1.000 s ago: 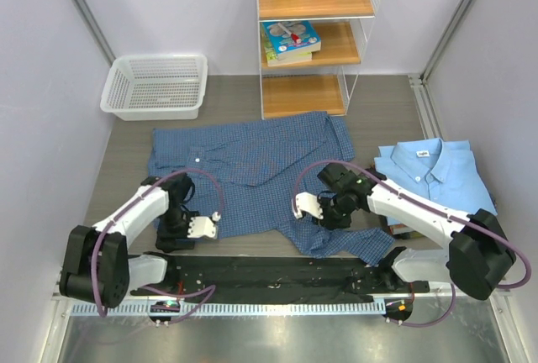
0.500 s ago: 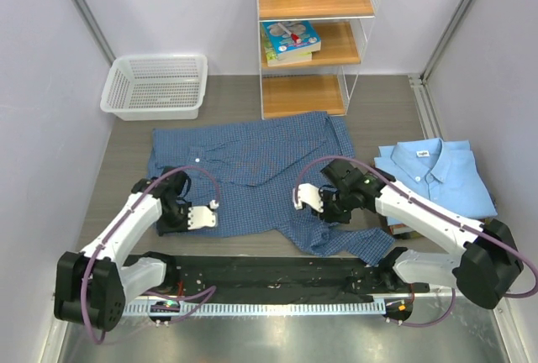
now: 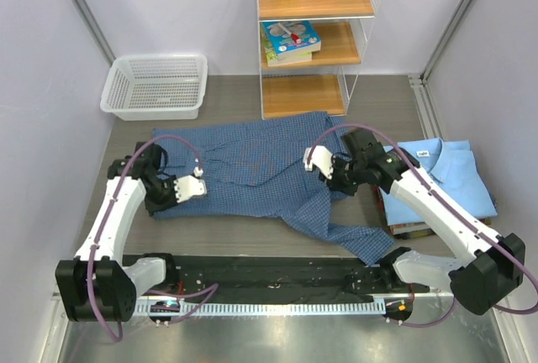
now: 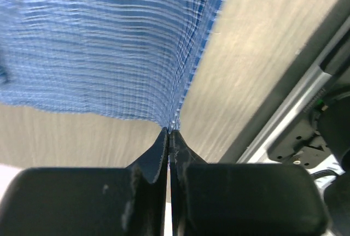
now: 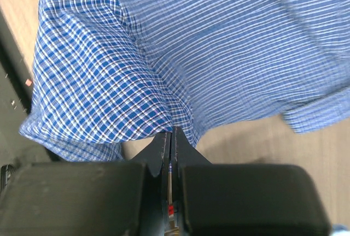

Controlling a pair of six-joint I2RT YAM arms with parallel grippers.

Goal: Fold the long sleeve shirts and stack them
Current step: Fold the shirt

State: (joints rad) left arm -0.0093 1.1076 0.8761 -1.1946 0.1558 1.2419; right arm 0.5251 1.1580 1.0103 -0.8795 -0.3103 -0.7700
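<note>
Plain light blue collared shirt (image 3: 445, 174) folded (frame right). Left gripper (image 4: 168, 132) and right gripper (image 5: 170, 133) pinch dark blue fine-checked shirt (image 3: 252, 165), apparently mid-fold.

pale lilac walls (image 3: 168, 10) enclose a grey-brown wood-grain floor (image 3: 231, 96). beyond and between the jaws stands a white wire shelf unit with wooden boards (image 3: 340, 44); a white plastic mesh basket (image 3: 154, 112) sits beyond the left jaws.

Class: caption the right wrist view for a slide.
Right gripper, shut, pinches a fold of the dark blue checked shirt.
</note>
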